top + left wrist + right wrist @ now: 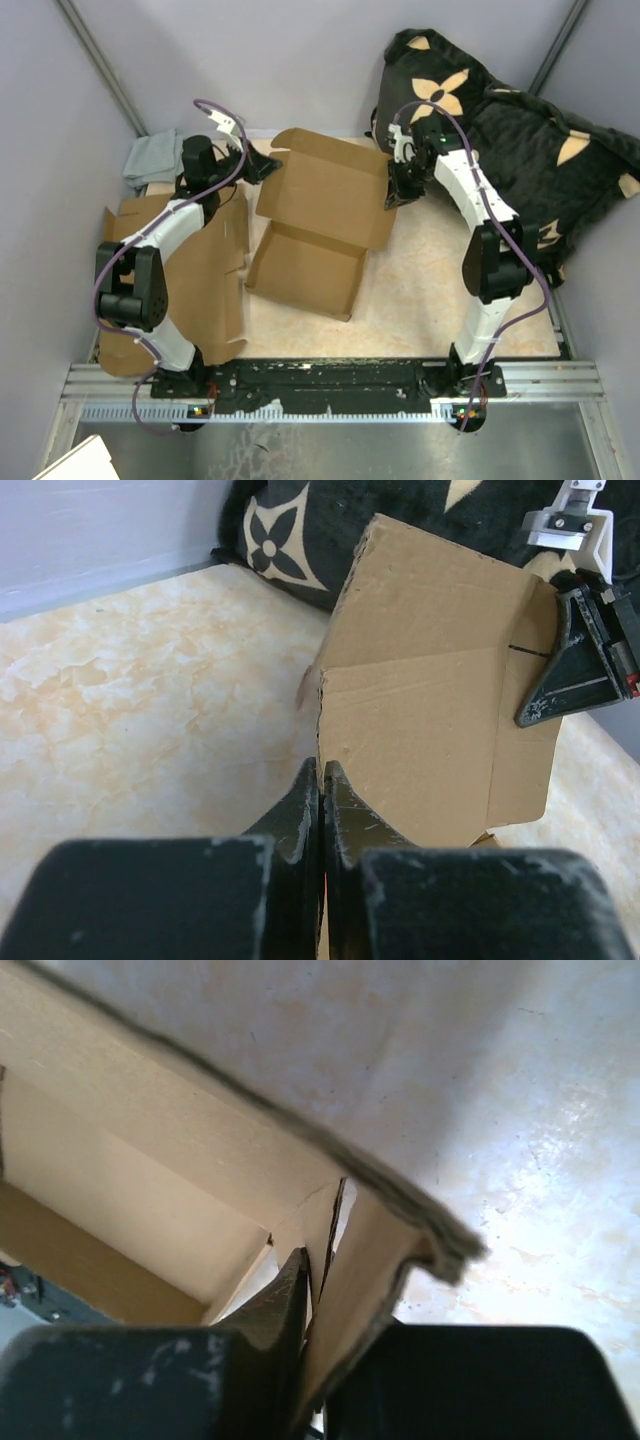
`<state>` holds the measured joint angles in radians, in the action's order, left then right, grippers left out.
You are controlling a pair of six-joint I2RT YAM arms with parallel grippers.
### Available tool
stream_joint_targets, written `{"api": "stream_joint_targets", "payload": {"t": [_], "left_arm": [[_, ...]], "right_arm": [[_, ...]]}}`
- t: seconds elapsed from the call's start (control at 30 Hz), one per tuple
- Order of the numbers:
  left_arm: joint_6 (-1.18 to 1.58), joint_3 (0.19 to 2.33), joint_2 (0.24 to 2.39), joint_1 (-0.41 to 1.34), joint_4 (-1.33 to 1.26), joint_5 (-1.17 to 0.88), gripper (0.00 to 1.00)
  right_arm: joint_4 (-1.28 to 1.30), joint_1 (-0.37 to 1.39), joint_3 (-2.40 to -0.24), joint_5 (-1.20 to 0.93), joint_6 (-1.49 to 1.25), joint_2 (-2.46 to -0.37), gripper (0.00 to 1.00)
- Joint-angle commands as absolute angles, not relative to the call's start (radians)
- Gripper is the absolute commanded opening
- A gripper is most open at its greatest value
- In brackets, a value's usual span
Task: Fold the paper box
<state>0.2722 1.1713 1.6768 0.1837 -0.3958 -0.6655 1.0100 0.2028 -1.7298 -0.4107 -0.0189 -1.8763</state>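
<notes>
Paper box (318,215), only one, sits mid-bench (430,290), its long axis running front to back, with the tray nearest the arms and the lid tilted up at the far end. Left fingers (300,800) are pinched together on its far-left edge. Right fingers (285,1300) clamp its right wall. Bare bench lies to its right and one flat cardboard sheet (215,280) just beside its left.

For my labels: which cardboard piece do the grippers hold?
The half-folded paper box in the middle: left gripper and right gripper pinch its edges. The flat cardboard sheet lies under the left arm.
</notes>
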Motion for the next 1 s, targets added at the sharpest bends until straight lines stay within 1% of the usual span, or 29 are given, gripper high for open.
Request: {"api": "stream_joint_targets", "payload": {"t": [0.0, 0.13, 0.27, 0.33, 0.7, 0.97], "left_arm": [[0.274, 1.184, 1.635, 0.186, -0.419, -0.681, 0.00], [0.274, 1.264, 1.651, 0.187, -0.279, -0.671, 0.00], [0.274, 1.400, 1.697, 0.187, -0.055, -0.655, 0.00], [0.274, 1.430, 1.704, 0.187, 0.002, -0.642, 0.00], [0.274, 1.537, 1.757, 0.207, 0.226, -0.559, 0.00], [0.274, 1.547, 1.761, 0.214, 0.283, -0.523, 0.00]], "right_arm": [[0.982, 0.247, -1.799, -0.209, -0.051, -1.822, 0.03], [0.939, 0.261, -1.910, -0.089, -0.054, -1.862, 0.00], [0.870, 0.264, -1.978, -0.054, -0.064, -1.877, 0.00], [0.835, 0.270, -1.983, -0.049, -0.067, -1.878, 0.00], [0.643, 0.348, -1.825, 0.126, -0.097, -1.849, 0.00], [0.626, 0.386, -1.797, 0.175, -0.123, -1.848, 0.00]]}}
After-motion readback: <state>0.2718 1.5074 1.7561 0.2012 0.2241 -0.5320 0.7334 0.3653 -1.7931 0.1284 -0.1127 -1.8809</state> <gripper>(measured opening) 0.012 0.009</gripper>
